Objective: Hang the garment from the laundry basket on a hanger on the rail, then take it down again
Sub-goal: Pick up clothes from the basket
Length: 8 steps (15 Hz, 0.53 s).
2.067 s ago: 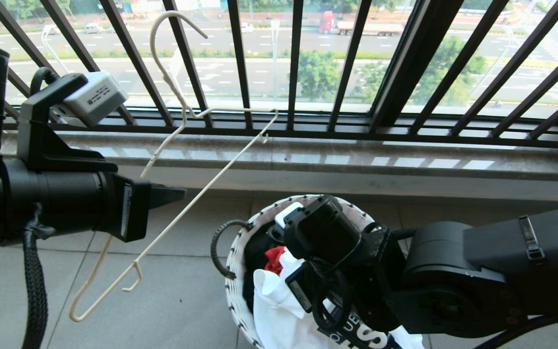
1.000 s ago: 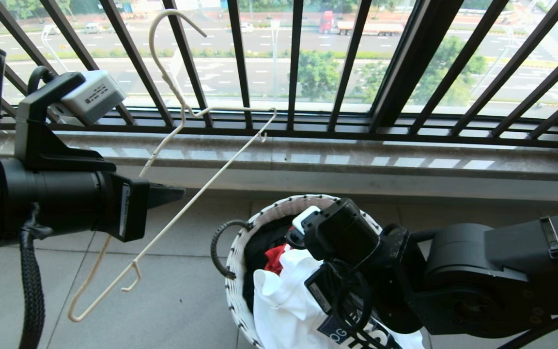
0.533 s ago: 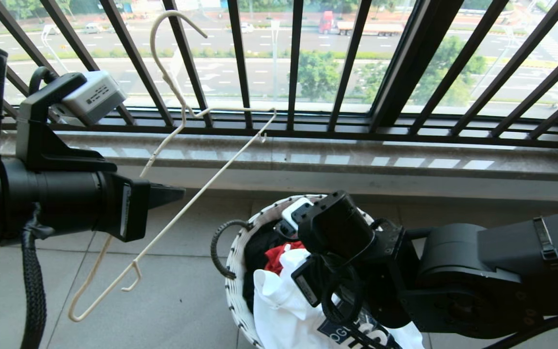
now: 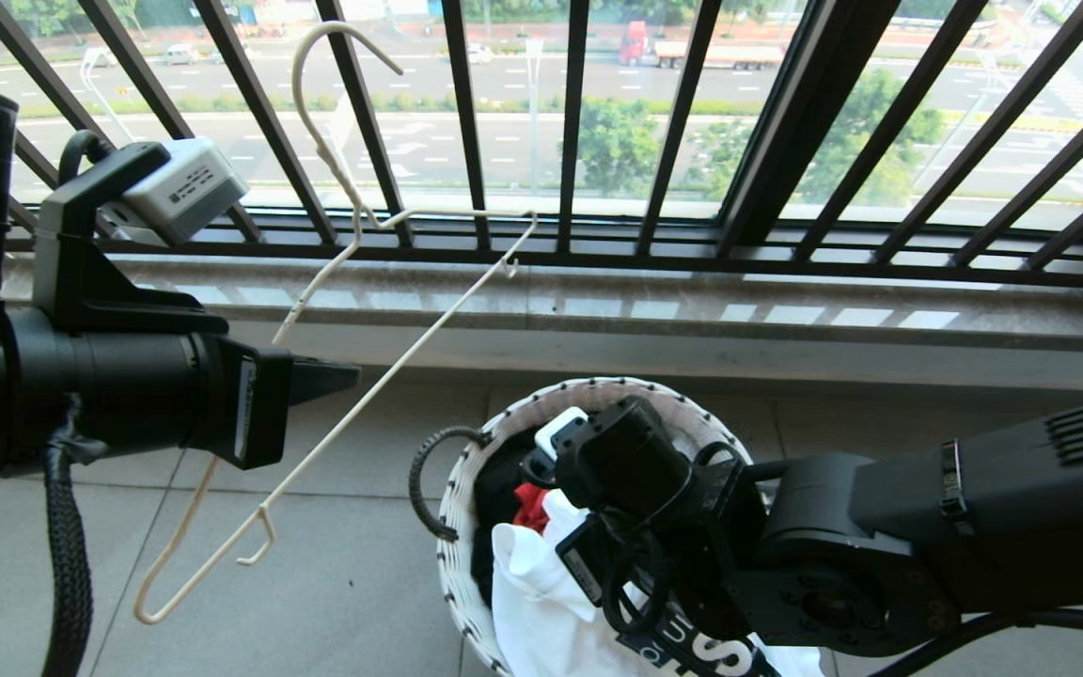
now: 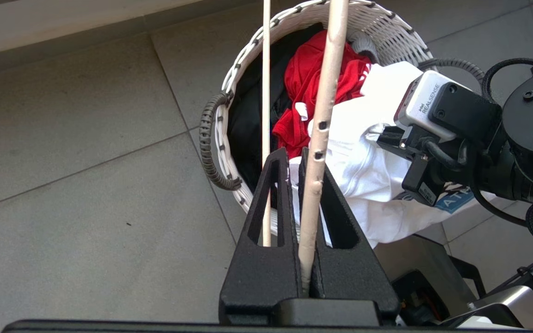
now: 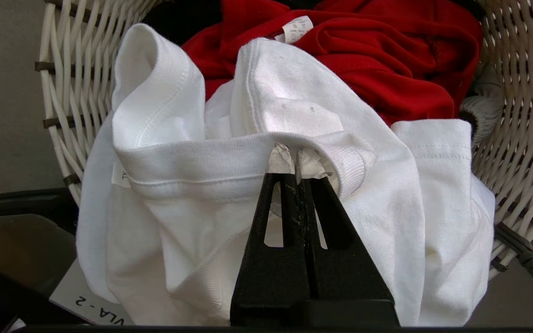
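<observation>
I am holding my left pincer (image 5: 307, 194) slanting downward above the tiled floor (image 4: 335, 583), its fingers pressed shut on the hanger (image 4: 344, 282). The hanger is a thin cream-white wire frame with a long curved hook and small hooked ends, and it is tilting in my grip, the hook rising in front of the black window railing (image 4: 579, 122) while the far corner is dipping toward the floor. In the left wrist view its shaft (image 5: 322, 129), chipped with a few dark spots, is running straight up between my fingers.

My right pincer (image 6: 295, 159) is reaching down into the laundry basket (image 4: 466, 470), a small round white woven basket with a dark loop handle, standing on the floor below the stone sill (image 4: 692, 310). Its fingers are closed tight on the ribbed neckband of the garment (image 6: 266, 152). The garment is a white T-shirt, bunched and spilling over the basket's near rim, with part of a dark blue logo with white lettering (image 4: 720, 653) showing at the bottom of the head view. Behind it in the basket, a red garment (image 6: 368, 51) and a black garment (image 5: 248, 115) are lying crumpled.
</observation>
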Motion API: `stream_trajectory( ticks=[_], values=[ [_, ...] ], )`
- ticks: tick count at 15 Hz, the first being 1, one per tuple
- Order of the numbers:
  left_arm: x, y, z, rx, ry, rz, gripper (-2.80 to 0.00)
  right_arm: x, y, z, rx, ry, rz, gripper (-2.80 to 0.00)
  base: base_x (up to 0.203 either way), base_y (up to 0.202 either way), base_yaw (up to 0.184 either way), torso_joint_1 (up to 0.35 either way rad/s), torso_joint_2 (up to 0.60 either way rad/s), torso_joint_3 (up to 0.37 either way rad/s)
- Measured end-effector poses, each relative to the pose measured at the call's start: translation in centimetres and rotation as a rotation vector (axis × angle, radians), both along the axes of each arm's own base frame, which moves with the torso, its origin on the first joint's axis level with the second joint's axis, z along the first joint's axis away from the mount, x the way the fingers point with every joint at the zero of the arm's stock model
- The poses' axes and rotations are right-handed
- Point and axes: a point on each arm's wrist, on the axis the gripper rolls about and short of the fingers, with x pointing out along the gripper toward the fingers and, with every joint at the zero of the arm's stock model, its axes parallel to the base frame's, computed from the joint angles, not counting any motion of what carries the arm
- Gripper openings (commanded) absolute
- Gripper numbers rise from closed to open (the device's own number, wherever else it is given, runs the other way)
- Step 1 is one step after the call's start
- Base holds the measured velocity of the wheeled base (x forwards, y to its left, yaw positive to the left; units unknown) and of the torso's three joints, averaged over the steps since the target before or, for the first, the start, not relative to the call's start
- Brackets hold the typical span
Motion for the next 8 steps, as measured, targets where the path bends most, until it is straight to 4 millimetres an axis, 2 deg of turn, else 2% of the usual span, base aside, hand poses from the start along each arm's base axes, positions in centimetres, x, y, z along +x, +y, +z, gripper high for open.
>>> stream_trajectory(
  ticks=[8],
  values=[
    [0.0,0.0,0.0,-0.002,-0.002,0.0,-2.8,-0.3,-1.6,0.0,-0.04,0.004,-0.007,-2.8,0.0,0.0,0.0,0.0,0.0,0.0]
  ],
)
